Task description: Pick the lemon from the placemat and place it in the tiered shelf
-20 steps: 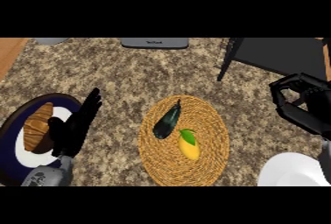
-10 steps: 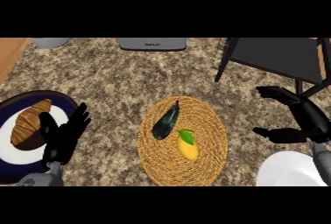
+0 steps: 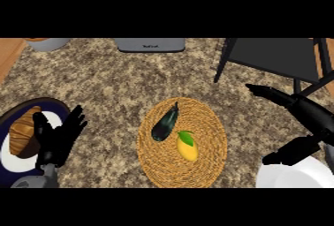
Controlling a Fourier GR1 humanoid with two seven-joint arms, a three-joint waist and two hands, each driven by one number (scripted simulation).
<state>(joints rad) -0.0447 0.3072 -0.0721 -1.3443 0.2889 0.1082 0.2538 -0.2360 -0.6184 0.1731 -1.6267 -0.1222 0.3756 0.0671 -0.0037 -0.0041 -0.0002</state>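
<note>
Lemon (image 3: 187,147) lies on the placemat (image 3: 207,164) between both hands; right hand (image 3: 306,118) spread wide, holding nothing; left hand (image 3: 60,137) open, fingers straight.

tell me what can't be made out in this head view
- Tiered shelf: cut off by the top and right edges; its levels don't show.
- Croissant on the dark plate: its right side is hidden behind the left robot hand.
- White plate: cut off at the bottom edge, partly covered by the right robot hand.
- Grey items along the top edge: cropped, unidentifiable.
</note>
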